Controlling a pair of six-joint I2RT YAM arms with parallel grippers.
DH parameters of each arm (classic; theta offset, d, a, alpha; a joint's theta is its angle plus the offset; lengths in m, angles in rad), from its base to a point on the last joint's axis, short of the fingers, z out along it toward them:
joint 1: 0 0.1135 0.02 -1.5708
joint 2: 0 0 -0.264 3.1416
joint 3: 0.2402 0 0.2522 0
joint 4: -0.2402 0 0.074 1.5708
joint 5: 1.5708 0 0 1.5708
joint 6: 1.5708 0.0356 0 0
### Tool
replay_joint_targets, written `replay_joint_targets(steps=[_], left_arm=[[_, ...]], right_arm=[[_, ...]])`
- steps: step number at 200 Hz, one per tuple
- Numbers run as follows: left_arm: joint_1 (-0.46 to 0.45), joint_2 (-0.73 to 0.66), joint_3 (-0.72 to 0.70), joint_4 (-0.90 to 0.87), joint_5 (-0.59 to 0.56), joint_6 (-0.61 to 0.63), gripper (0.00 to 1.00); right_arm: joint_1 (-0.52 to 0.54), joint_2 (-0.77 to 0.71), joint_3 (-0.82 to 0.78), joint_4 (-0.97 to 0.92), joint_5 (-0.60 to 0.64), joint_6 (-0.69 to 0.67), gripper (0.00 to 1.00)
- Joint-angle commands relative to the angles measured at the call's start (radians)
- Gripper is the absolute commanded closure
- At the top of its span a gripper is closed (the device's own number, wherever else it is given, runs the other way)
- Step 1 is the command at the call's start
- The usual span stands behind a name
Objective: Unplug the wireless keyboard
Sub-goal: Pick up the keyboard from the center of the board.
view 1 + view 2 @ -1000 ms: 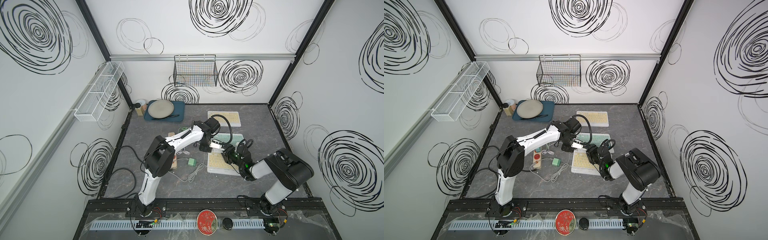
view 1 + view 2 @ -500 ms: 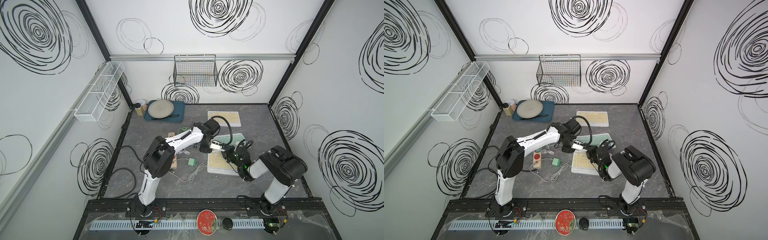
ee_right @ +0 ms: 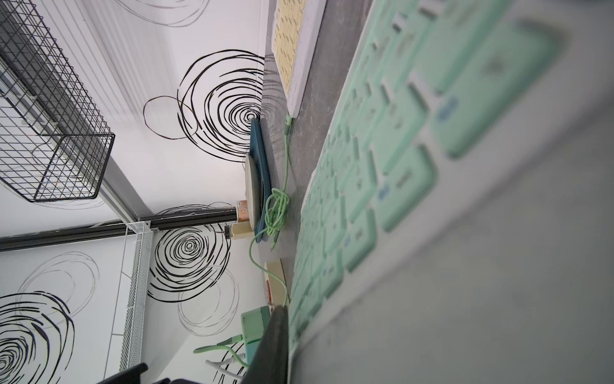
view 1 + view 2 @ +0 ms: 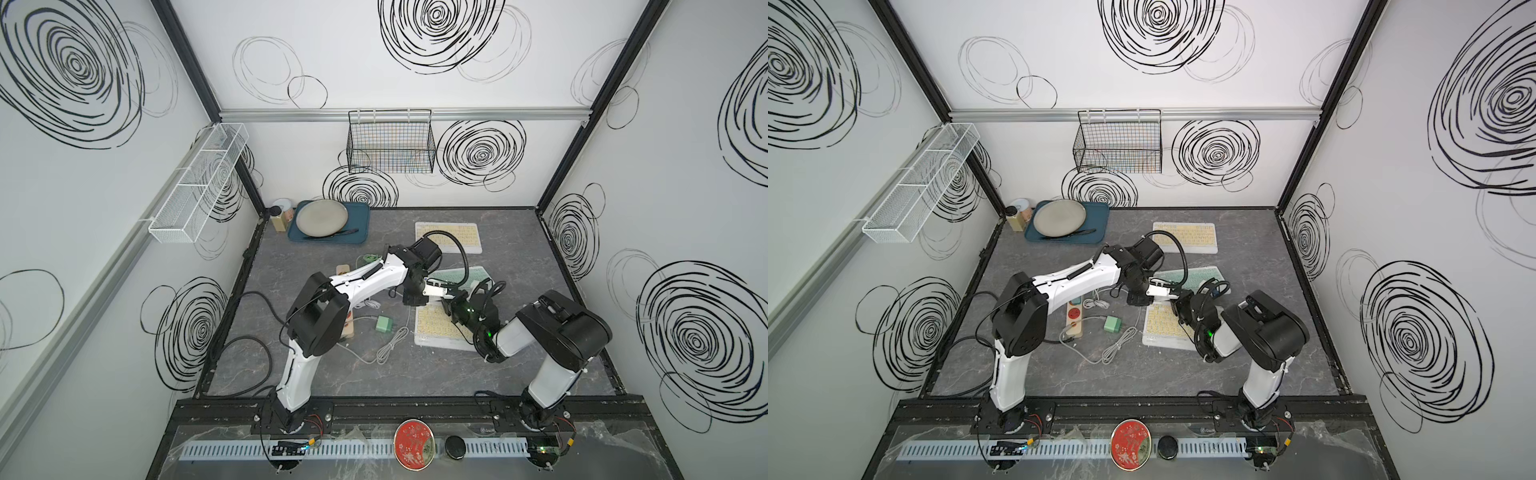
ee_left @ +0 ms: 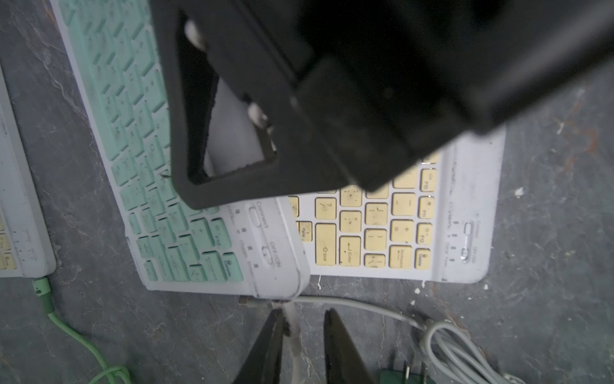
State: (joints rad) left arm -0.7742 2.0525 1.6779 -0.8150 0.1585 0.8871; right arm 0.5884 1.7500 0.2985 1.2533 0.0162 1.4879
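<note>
Task item: mint keyboard lies on the counter, mid-area, tilted, one end overlapping the yellow keyboard. White cable meets its corner edge.

Left gripper: jaws slightly apart, astride that cable just short of the corner. Cable touches one finger and is clear of the other, so no clamp.

Right gripper: at the kbd's near edge. Wrist view is blurred w/ only one finger showing, against the key side; it appears clamped on the kbd.

Green cable runs to the back keyboard, well apart.
</note>
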Motion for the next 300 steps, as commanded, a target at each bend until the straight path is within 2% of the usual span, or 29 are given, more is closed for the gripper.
replay_joint_targets(steps=[1, 50, 116, 179, 203, 260, 300], left_arm=[[-0.006, 0.031, 0.036, -0.034, 0.010, -0.029, 0.74], [0.024, 0.084, 0.092, -0.064, 0.016, -0.101, 0.74], [0.049, 0.082, 0.077, -0.084, 0.080, -0.112, 0.77], [0.063, 0.124, 0.140, -0.135, 0.258, -0.081, 0.76], [0.054, 0.141, 0.161, -0.143, 0.207, -0.104, 0.77], [0.055, 0.155, 0.173, -0.144, 0.179, -0.115, 0.87], [0.061, 0.173, 0.187, -0.149, 0.185, -0.104, 0.85]], right_arm=[[0.010, -0.020, -0.001, 0.059, 0.034, 0.005, 1.00], [0.013, 0.000, -0.002, 0.082, 0.038, 0.008, 1.00], [-0.007, 0.046, -0.021, 0.164, 0.048, 0.006, 1.00], [-0.013, 0.091, -0.034, 0.247, 0.046, -0.005, 1.00], [-0.013, 0.099, -0.035, 0.274, 0.045, -0.007, 1.00], [-0.013, 0.100, -0.030, 0.271, 0.050, -0.012, 1.00], [-0.013, 0.111, -0.008, 0.282, 0.042, -0.020, 1.00]])
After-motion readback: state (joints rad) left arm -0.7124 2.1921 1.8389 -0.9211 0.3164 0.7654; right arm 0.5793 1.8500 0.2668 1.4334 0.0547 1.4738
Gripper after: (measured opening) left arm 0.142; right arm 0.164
